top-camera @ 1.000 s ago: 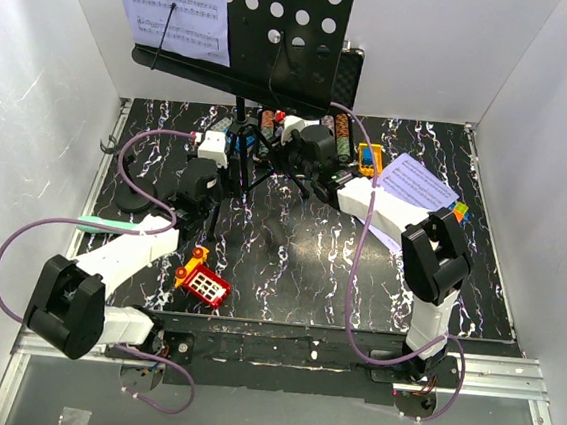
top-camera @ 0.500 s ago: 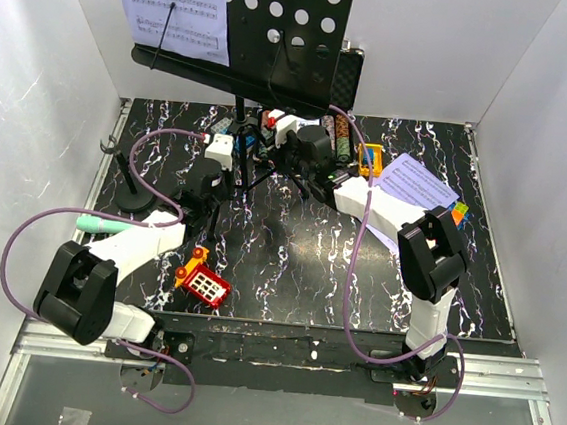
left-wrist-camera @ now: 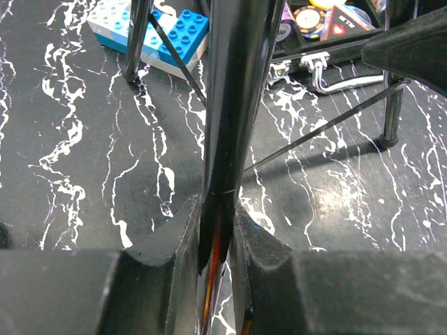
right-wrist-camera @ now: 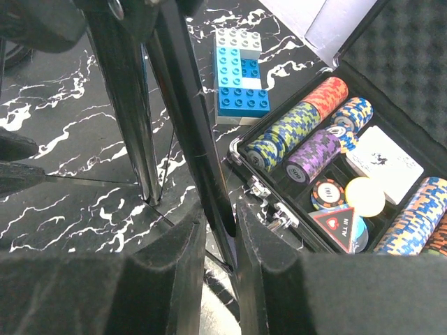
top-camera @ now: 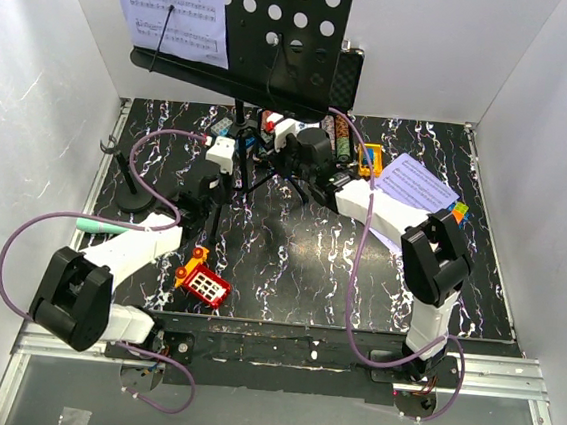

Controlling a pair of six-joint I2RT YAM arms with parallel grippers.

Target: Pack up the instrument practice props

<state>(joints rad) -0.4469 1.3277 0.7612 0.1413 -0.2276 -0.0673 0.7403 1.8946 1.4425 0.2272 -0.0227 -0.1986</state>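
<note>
Item: music stand [top-camera: 269,50], upright, rear centre of table [top-camera: 299,264]. Rigid metal, top-heavy I judge, tubes slick. I have left gripper [left-wrist-camera: 218,230] clamped on one of its legs, right gripper [right-wrist-camera: 218,237] clamped on another leg tube [right-wrist-camera: 188,105]. Best hold: low.

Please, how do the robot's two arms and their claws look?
Left arm and right arm have white links and bulky black joints. A purple cable loops along each. Left claw and right claw have thick, matte black fingers.
</note>
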